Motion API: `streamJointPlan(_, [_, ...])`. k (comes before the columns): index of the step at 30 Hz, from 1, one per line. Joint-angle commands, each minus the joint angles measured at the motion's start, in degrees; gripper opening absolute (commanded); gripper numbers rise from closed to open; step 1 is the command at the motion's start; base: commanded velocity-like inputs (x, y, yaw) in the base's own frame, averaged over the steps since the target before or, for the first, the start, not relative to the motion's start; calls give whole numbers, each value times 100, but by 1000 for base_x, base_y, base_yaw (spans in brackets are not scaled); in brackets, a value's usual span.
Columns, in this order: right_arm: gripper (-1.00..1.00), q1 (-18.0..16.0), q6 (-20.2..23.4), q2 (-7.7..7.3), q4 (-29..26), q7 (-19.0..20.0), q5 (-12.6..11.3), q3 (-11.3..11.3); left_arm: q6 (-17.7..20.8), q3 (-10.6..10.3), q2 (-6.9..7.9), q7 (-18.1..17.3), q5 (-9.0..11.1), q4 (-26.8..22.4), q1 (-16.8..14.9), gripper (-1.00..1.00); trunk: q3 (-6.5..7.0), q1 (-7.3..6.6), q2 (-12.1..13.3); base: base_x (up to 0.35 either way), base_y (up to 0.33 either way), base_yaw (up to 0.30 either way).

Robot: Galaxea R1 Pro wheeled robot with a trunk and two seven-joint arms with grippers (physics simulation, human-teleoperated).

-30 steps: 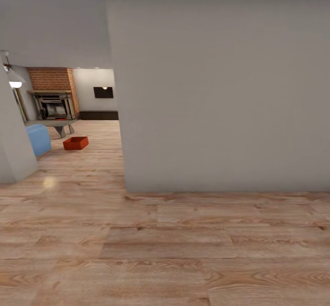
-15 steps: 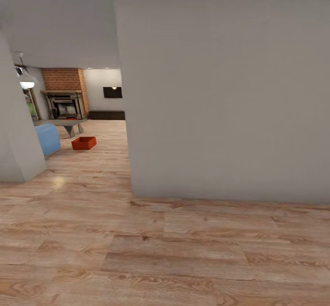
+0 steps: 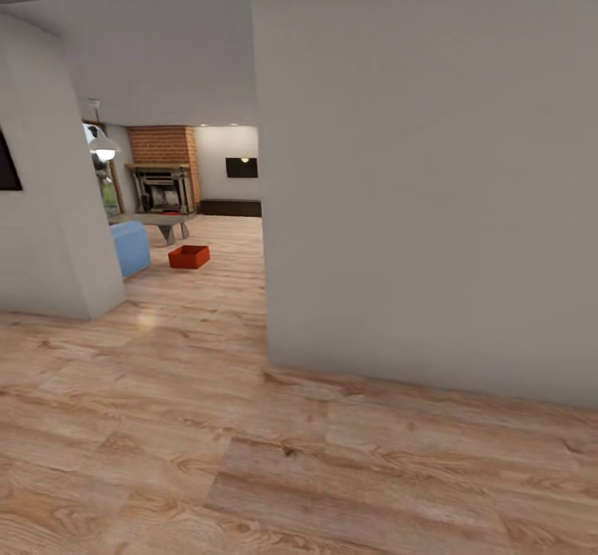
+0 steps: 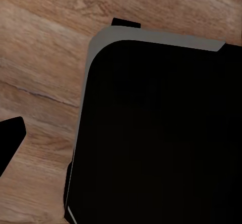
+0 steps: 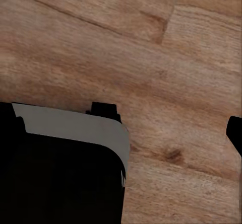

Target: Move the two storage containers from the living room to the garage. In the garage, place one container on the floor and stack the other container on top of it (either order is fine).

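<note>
Both pincers hang over the wood floor [image 3: 249, 455], and I cannot tell if they are open or shut, while one red storage container [image 3: 188, 257] sits far off by the fireplace [image 3: 162, 185]; it looks light and stiff, best held by its rim.

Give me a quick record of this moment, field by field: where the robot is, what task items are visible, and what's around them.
location: hallway with wood-plank floor, looking past a grey wall into the living room
container seen: one red-orange bin on the living room floor
near the bin: low grey table, blue seat
background: brick fireplace
wrist views: plank floor and the robot's dark base
</note>
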Motion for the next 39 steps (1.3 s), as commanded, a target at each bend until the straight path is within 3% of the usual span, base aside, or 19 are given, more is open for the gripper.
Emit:
streamJointPlan(1, [100, -7, -26, 0, 15, -31, 54, 0, -12, 25, -1, 4, 22, -2, -1, 100, -5, 3, -3, 323, 0, 268])
streamJointPlan(39, [100, -7, -31, 0, 15, -31, 52, -5, -10, 24, -1, 4, 21, -2, -1, 100, 39, 3, -3, 323, 0, 268])
